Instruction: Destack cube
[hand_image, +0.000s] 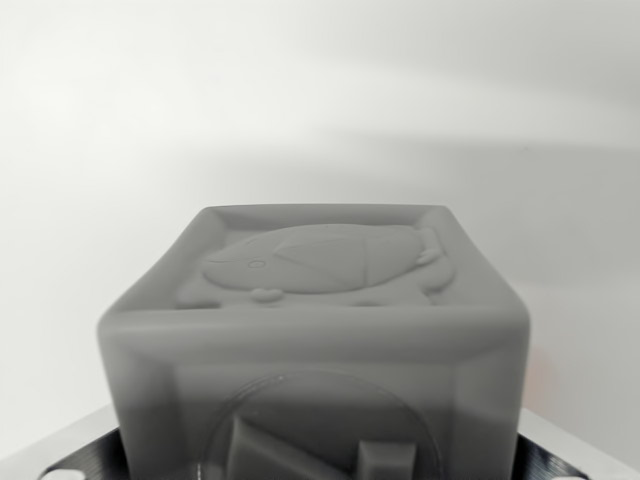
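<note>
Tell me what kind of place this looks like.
Probably a lab or test bench, though little shows: a grey moulded cube with a raised animal relief fills the wrist view, against a plain white surface, with dark metal hardware below.

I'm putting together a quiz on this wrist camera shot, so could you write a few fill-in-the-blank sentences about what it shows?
1. The object filling the lower part of the wrist view is a ____ cube.
2. The cube's top face carries a raised relief of an ____.
3. The face turned toward the camera shows a raised shape set inside a ____ outline.
4. The surface behind the cube is plain ____.

Missing words: grey; animal; round; white
</note>
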